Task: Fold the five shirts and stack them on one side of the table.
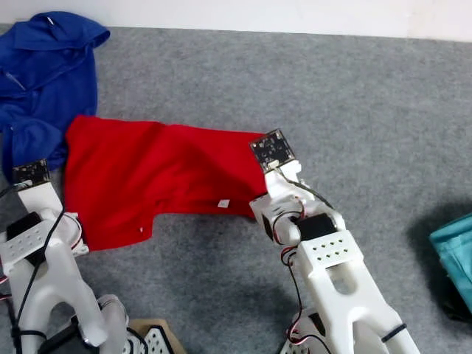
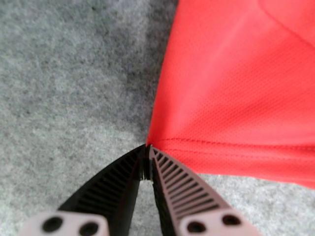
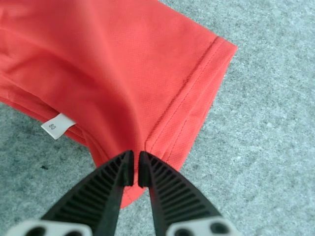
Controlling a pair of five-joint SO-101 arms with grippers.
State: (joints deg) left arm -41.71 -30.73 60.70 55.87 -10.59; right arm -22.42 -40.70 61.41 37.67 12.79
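Note:
A red shirt (image 1: pixel 147 177) lies partly folded on the grey felt table (image 1: pixel 354 96), a white label (image 1: pixel 222 203) showing at its near edge. My left gripper (image 2: pixel 147 150) is shut on a corner of the red shirt (image 2: pixel 236 98) at its left side. At the right end, my right gripper (image 3: pixel 135 158) is shut on the hemmed edge of the red shirt (image 3: pixel 108 69), close to the white label (image 3: pixel 57 125). A blue shirt (image 1: pixel 44 74) lies crumpled at the far left corner, touching the red one. A teal shirt (image 1: pixel 457 251) sits at the right edge.
Both arm bodies (image 1: pixel 332 265) stand along the near edge. A tan board corner (image 1: pixel 158 332) shows at the bottom. Bare grey felt stretches across the far side and right middle of the table.

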